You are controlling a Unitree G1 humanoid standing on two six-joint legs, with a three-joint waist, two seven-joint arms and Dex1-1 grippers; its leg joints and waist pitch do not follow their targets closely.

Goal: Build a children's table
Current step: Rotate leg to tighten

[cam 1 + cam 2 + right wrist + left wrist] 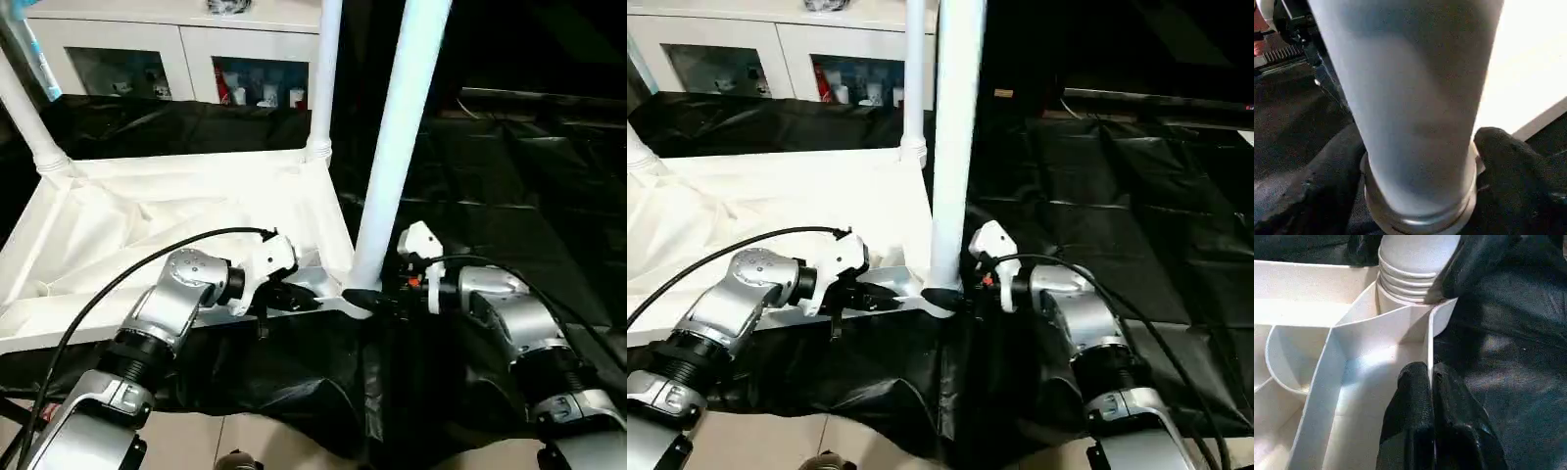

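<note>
The children's table lies upside down, its white top showing the ribbed underside. A long white leg stands upright in the near right corner socket. My right gripper has a black finger on each side of the base of this leg, touching it just above the collar. My left gripper is shut on the thin rim wall of the top, a little left of that corner. Two more legs stand at the far right corner and the far left corner.
The table lies on a crumpled black sheet that spreads to the right and hangs over the near edge. A white cabinet with glass doors stands behind. Pale floor shows at the near edge between my forearms.
</note>
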